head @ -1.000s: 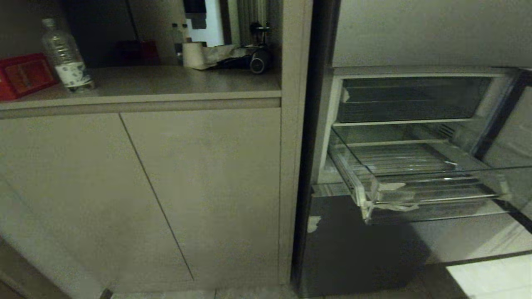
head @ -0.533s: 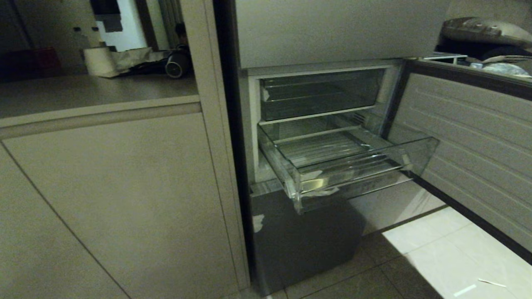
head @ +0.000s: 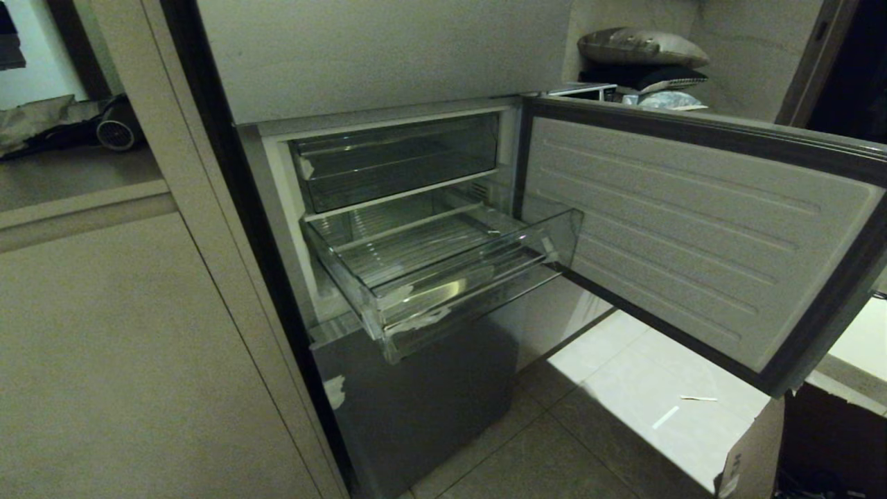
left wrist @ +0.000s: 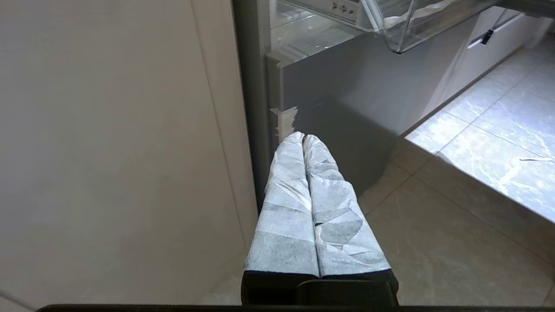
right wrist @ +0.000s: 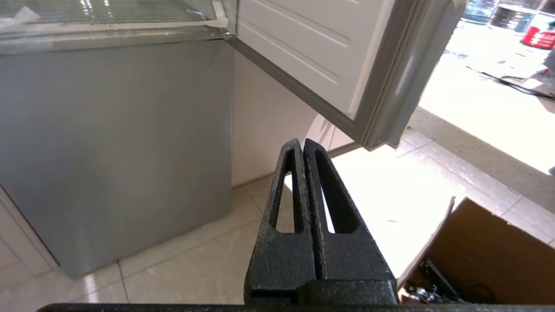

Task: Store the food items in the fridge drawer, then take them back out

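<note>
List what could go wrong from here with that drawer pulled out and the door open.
The fridge drawer juts past the cabinet front, so an arm or the base might knock it while approaching. The open fridge door narrows the space on the robot's right. No food shows in any view, and both the left gripper and right gripper are shut, empty.

Clear fridge drawer (head: 443,274) with ridged floor; grey steel door panel (head: 423,402).

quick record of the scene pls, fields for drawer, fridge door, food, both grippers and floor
drawer: clear fridge drawer pulled out, no food visible inside, white tape scraps on its front
fridge door: fridge door swung open to the right
food: none in view
left gripper: left gripper shut, holding nothing, low by the grey lower panel
right gripper: right gripper shut, holding nothing, above the tiled floor
floor: cardboard box at the right
</note>
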